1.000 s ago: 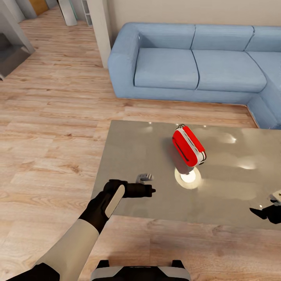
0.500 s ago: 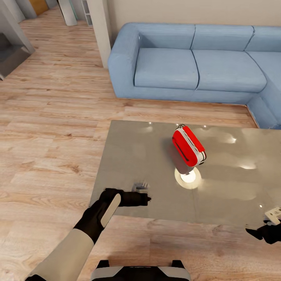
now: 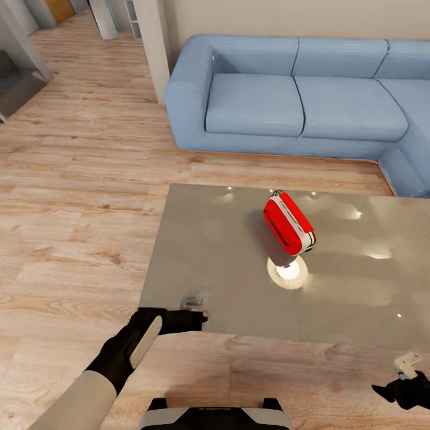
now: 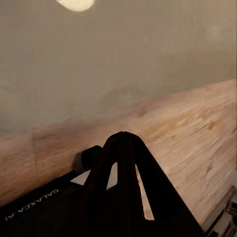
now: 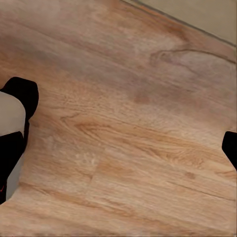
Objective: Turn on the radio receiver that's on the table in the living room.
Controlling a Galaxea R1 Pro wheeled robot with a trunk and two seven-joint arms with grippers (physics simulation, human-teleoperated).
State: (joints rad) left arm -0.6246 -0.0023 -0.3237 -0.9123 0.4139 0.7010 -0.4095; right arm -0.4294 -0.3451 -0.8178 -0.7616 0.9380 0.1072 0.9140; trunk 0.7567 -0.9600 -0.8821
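Note:
The red radio receiver (image 3: 288,224) with its white trim band stands tilted near the middle of the glossy grey table (image 3: 209,251); its black handle faces the sofa. My left gripper (image 3: 200,319) hovers at the table's front left edge, well short of the radio. In the left wrist view its fingers (image 4: 123,136) meet at a point, shut on nothing, over the table top (image 4: 98,59) and the floor. My right gripper (image 3: 391,391) is low at the right, off the table's front edge over the wood floor. Its fingers (image 5: 12,133) stand wide apart, open.
A blue L-shaped sofa (image 3: 298,95) runs behind the table and down its right side. A beige wall pillar (image 3: 152,48) stands at the sofa's left end. A bright lamp reflection (image 3: 288,272) lies on the table just before the radio. Light wood floor (image 3: 77,209) spreads left.
Both arms have drawn back toward me. The left gripper slid from over the table to its front edge. The right gripper dropped off the table and now hangs over the floor.

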